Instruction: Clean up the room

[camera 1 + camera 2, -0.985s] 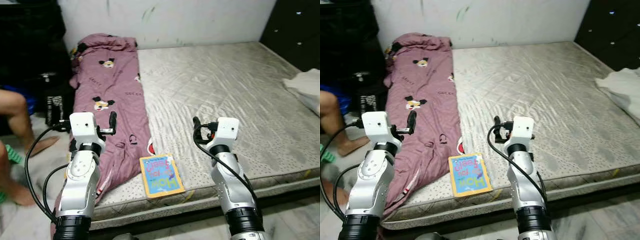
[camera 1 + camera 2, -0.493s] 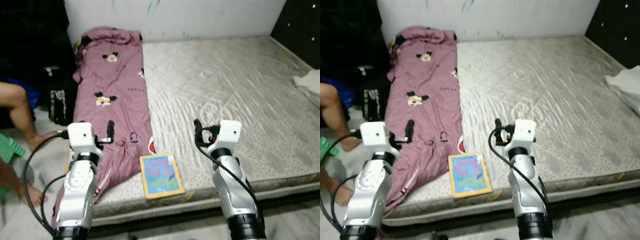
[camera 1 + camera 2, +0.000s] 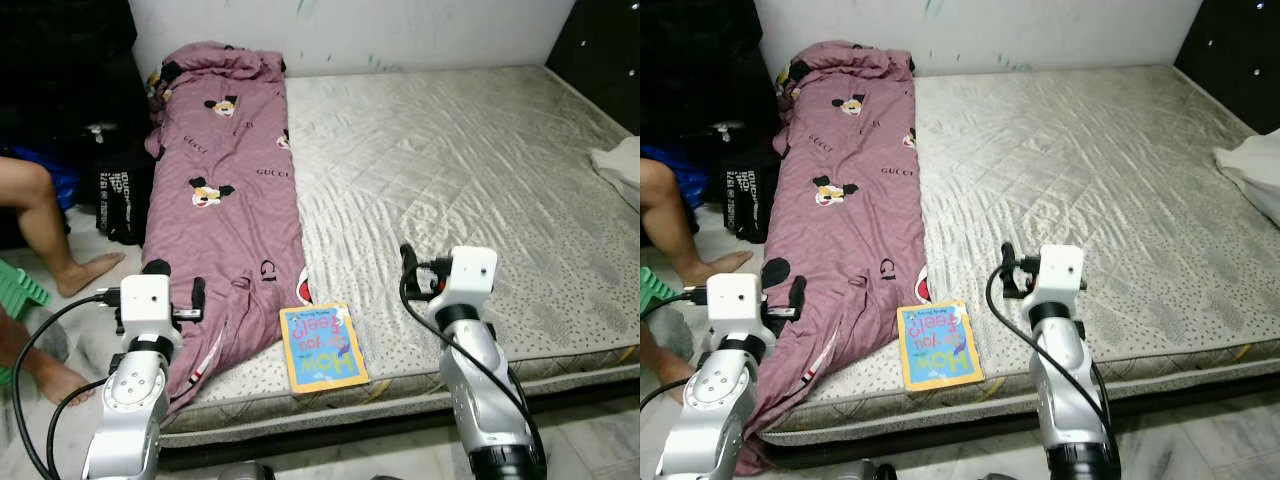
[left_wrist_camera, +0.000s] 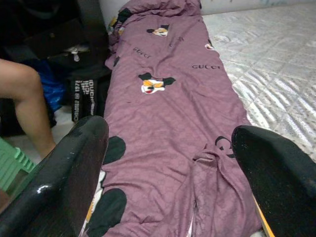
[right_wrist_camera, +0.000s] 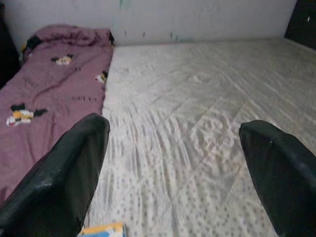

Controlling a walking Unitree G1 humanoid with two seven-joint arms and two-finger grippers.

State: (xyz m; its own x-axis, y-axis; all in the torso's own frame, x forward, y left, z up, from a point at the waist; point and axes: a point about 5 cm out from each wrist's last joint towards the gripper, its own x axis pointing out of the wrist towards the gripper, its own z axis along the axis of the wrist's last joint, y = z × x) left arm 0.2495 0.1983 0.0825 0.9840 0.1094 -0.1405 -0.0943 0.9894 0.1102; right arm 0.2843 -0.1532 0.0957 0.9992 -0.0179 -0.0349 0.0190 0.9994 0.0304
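One mattress (image 3: 460, 170). One purple blanket (image 3: 225, 210) at 10 o'clock. One book (image 3: 322, 347) at 6. One black bag (image 3: 122, 195), one green stool (image 3: 20, 292) at 9. One white cloth (image 3: 620, 170) at 3. One person's legs (image 3: 45, 225).

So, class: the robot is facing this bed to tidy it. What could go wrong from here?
1. The book lies at the mattress edge; a clumsy nudge from the open right gripper might tip it onto the floor.
2. The purple blanket hangs over the side by the open left gripper and could snag it.
3. A person's legs are close on the left; an arm swing might hit them.
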